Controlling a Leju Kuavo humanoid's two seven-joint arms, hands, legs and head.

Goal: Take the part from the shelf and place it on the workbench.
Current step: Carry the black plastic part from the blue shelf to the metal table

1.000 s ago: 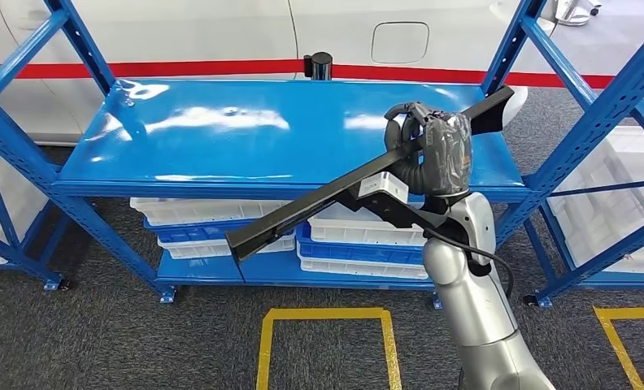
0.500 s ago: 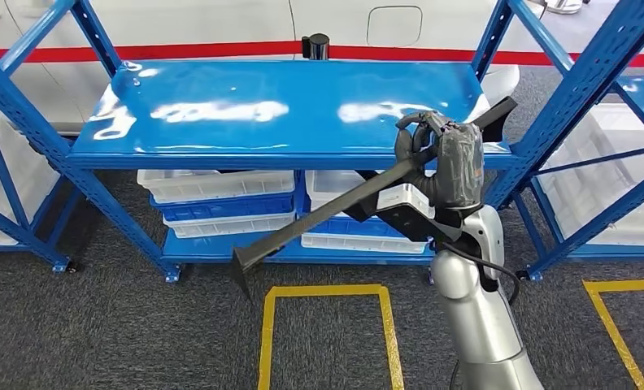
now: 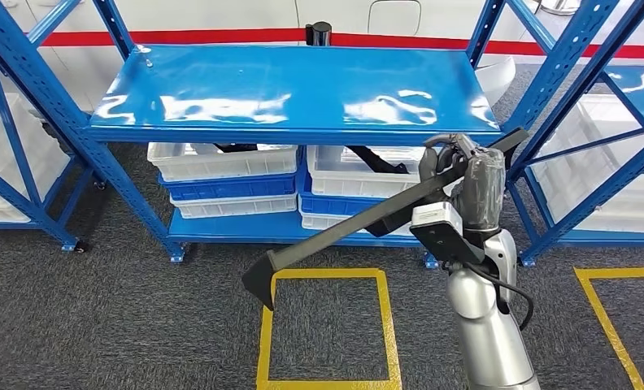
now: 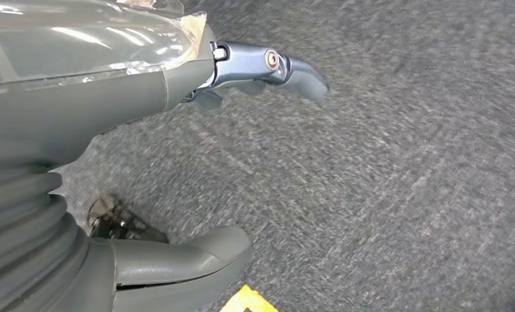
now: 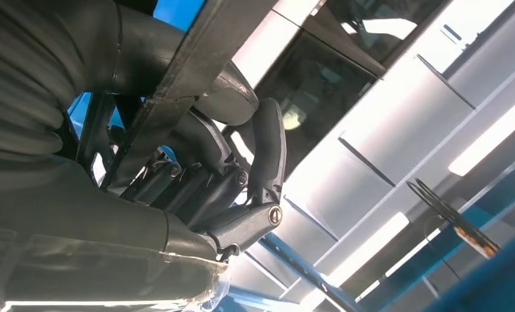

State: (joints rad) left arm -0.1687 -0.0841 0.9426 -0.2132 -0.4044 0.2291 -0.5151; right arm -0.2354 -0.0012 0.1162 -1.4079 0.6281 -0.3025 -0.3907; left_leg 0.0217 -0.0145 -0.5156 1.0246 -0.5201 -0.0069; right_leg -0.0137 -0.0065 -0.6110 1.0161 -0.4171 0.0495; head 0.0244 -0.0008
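A long black part (image 3: 359, 226), a slim bar with a flared lower end, slants from the upper right down to the left in the head view. My right hand (image 3: 465, 183) grips it near its upper end, in front of the blue shelf (image 3: 294, 130) and clear of it. In the right wrist view the same part (image 5: 196, 71) crosses my right hand (image 5: 229, 162), whose fingers are curled around it. My left hand (image 4: 177, 149) hangs above grey carpet with its fingers apart and nothing in it.
White and blue bins (image 3: 229, 175) are stacked on the lower shelf; two bins hold more black parts (image 3: 376, 160). Blue uprights (image 3: 546, 89) stand on both sides. Yellow tape squares (image 3: 327, 333) mark the grey carpet in front.
The whole picture has shifted: the shelf now sits higher and farther off, so the camera has backed away. My right hand and the part have come lower, off the shelf top.
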